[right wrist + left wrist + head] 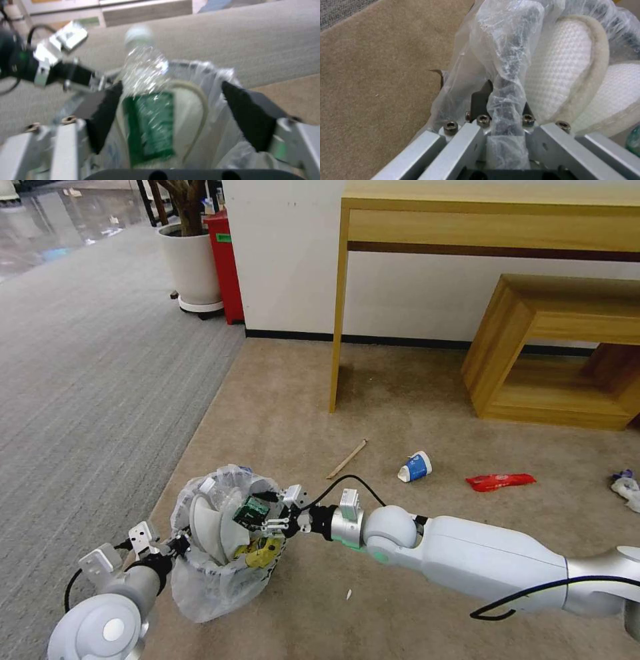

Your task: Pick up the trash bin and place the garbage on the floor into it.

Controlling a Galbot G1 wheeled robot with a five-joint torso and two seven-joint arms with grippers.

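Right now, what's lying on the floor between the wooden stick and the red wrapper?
In the head view, a blue-white paper cup lies on its side between the wooden stick and the red wrapper; the rest is bare carpet.

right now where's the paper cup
In the head view the blue-white paper cup lies tipped over on the beige carpet, between the wooden stick and the red wrapper, right of the trash bin.
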